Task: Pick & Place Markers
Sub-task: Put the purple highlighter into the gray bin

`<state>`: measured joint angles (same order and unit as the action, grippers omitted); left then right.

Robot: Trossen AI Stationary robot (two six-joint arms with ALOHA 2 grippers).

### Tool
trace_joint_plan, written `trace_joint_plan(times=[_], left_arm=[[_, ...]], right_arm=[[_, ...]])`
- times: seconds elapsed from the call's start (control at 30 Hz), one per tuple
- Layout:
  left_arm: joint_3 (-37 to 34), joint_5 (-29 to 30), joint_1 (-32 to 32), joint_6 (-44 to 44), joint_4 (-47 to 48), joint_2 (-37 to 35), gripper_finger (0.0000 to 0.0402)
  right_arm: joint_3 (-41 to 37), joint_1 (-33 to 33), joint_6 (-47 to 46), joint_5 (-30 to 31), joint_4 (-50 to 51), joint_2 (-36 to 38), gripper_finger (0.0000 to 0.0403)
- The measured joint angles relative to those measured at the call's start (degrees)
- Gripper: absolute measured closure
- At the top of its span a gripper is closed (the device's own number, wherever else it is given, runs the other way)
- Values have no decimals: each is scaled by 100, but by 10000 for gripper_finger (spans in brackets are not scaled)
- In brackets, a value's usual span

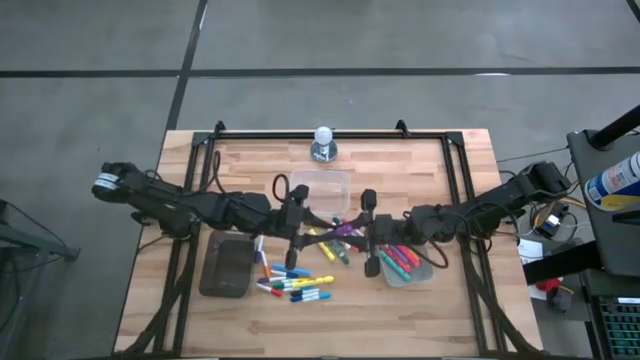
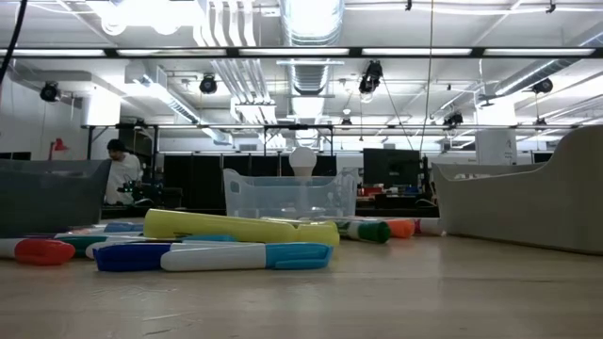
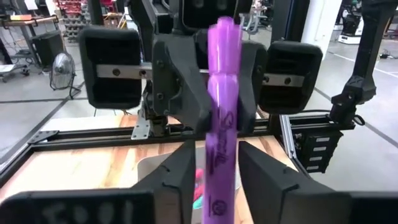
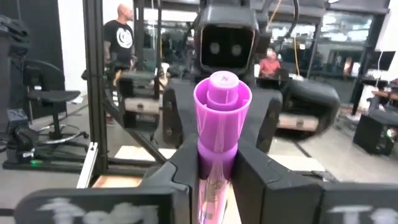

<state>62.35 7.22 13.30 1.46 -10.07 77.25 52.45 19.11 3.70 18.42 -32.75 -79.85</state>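
Midway over the surface (image 1: 460, 300), the right claw (image 4: 214, 180) clamps a purple marker (image 4: 219, 118); the left claw (image 3: 214, 180), at nine o'clock from it, stands slightly parted around the same marker.

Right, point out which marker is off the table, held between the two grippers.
The purple marker: it alone hangs above the wooden table, with the right gripper clamped on it and the left gripper flanking it. All other markers lie loose or in the tub.

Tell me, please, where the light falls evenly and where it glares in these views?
Low view: the ceiling lights glare white above a darker room. High view: even light on the table, with only faint shadows. Left wrist view: the purple marker carries a pale sheen near its upper end.
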Motion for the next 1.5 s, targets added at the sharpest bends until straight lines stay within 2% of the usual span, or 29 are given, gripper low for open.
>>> trace_joint_plan(times=[0.2,0.4,0.6,0.8,0.93,1.13,1.5], left_arm=[[0,53,-2,41,272,-115,249],[0,36,16,295,939,-238,246],[-46,35,28,452,1170,-240,246],[-76,35,28,469,1205,-235,246],[-76,35,28,479,1205,-234,246],[-76,35,28,543,1227,-233,246],[-76,35,28,591,1259,-231,246]], right_arm=[[0,15,-266,694,568,203,342],[-2,13,-1328,955,2057,711,341],[216,11,-3288,1160,4787,1139,341],[541,11,-5350,1142,7459,1150,340],[544,11,-6254,664,8303,1150,339],[285,12,-6946,-715,8381,1091,339],[37,7,-7390,-1650,8543,508,339]])
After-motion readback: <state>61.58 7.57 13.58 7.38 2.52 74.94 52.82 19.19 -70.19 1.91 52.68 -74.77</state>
